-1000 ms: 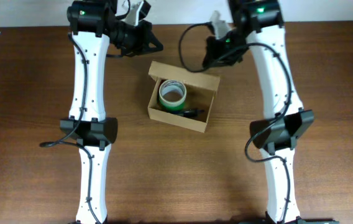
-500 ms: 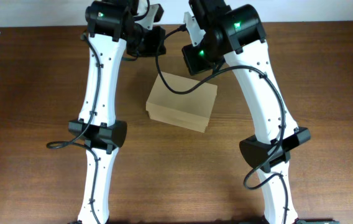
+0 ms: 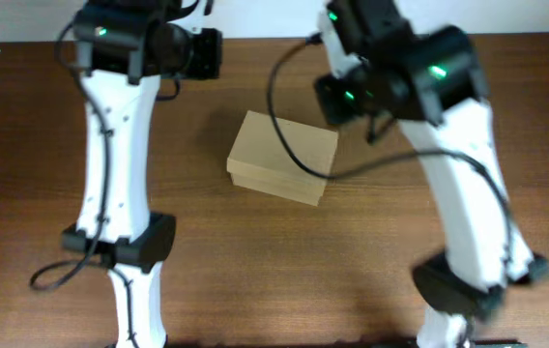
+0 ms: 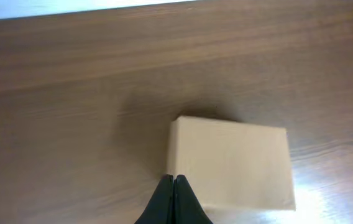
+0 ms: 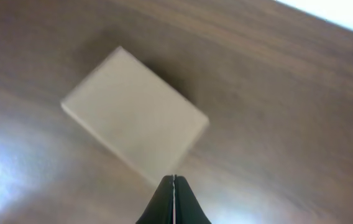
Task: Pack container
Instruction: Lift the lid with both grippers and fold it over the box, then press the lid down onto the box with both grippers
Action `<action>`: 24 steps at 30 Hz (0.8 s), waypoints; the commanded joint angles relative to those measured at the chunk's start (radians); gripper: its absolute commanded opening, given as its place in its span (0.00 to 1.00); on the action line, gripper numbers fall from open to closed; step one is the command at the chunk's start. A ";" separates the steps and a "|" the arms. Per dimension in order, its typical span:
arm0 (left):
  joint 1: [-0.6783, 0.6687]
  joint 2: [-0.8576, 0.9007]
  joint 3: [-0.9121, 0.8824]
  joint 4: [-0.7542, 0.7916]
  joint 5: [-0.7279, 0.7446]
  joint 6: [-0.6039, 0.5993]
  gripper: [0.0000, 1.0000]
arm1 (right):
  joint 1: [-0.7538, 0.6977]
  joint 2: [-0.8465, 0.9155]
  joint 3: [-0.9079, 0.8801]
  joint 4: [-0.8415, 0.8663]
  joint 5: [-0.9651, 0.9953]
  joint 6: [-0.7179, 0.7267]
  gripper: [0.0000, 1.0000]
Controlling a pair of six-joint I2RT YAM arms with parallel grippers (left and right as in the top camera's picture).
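The box [image 3: 282, 158] sits shut on the counter [image 3: 33, 135]. The left end effector [image 4: 174, 190] and the right end effector [image 5: 174, 186] are both pressed together and hold nothing.

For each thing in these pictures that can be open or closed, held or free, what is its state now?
container: lid closed, lying flat on the table, held by no gripper.
left gripper: shut, empty.
right gripper: shut, empty.

Blurred container [image 5: 133, 118], blurred right arm [image 3: 460, 169]
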 commanded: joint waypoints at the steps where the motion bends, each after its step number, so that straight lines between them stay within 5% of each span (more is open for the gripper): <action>1: 0.002 -0.163 -0.172 -0.002 -0.097 0.027 0.02 | 0.006 -0.173 -0.243 -0.004 0.082 0.041 0.04; 6: 0.002 -0.224 -0.325 0.000 -0.119 0.026 0.02 | 0.005 -0.236 -0.477 0.025 0.079 0.084 0.04; 12: -0.005 -0.219 -0.609 0.138 -0.107 0.028 0.02 | 0.002 -0.198 -0.680 0.268 -0.032 0.089 0.04; 24: -0.019 -0.219 -1.023 0.449 0.097 0.082 0.02 | -0.060 -0.010 -0.732 0.364 -0.128 0.080 0.04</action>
